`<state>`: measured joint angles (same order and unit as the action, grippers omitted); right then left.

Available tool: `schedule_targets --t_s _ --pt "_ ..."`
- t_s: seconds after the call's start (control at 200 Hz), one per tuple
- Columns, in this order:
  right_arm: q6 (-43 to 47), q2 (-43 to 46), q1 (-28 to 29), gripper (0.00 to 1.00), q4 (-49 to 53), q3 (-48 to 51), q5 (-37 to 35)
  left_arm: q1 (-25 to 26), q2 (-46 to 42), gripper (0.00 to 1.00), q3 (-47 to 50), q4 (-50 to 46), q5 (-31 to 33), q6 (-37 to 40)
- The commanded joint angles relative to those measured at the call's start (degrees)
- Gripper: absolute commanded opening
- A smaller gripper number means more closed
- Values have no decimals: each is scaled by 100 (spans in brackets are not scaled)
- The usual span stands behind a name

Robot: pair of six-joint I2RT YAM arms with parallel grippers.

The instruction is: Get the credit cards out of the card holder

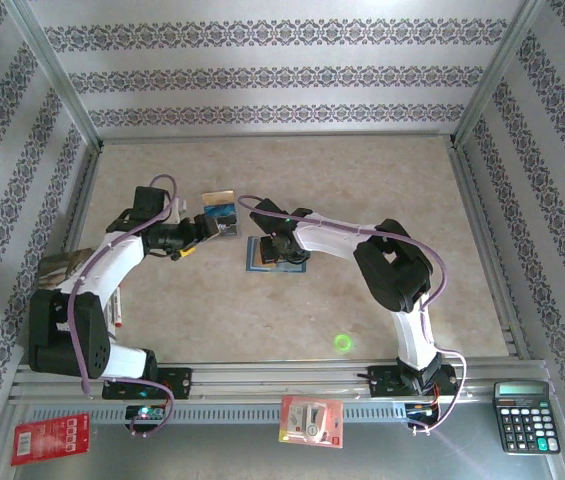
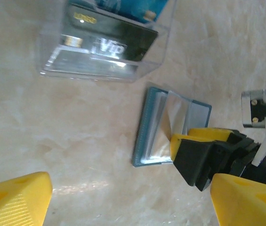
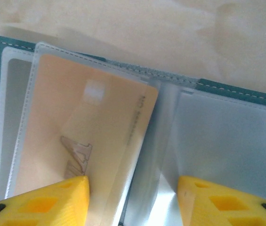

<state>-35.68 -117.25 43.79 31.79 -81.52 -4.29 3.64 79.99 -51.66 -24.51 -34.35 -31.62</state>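
Your holder (image 1: 258,262) lies open at mid-tabletop, with one tan card (image 3: 85,141) in a clear sleeve. The right claw (image 3: 132,183) is half-wide, tips on the sleeves, and you can't confirm any pinch. Two more cards stand in a clear box (image 2: 95,70) nearby: a dark card (image 2: 114,35) and a blue card (image 2: 133,5), which is cut off. The left claw (image 2: 130,188) is wide and empty.

Right pincer (image 3: 130,188) over card holder (image 3: 236,136), clear box (image 2: 100,70) close by (cards (image 2: 109,37) inside), near tabletop (image 1: 262,330) open
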Motion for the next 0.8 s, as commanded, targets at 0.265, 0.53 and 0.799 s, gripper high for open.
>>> schedule_targets --t_s 0.265,0.53,0.799 --pt "34 -55 -170 46 -51 543 332 1114 760 52 41 961 112 -734" --pt "79 118 -242 45 -323 765 529 1684 1602 35 -498 967 306 -745" --pt "181 439 -300 44 -515 759 827 1983 2253 22 -910 841 467 -705"
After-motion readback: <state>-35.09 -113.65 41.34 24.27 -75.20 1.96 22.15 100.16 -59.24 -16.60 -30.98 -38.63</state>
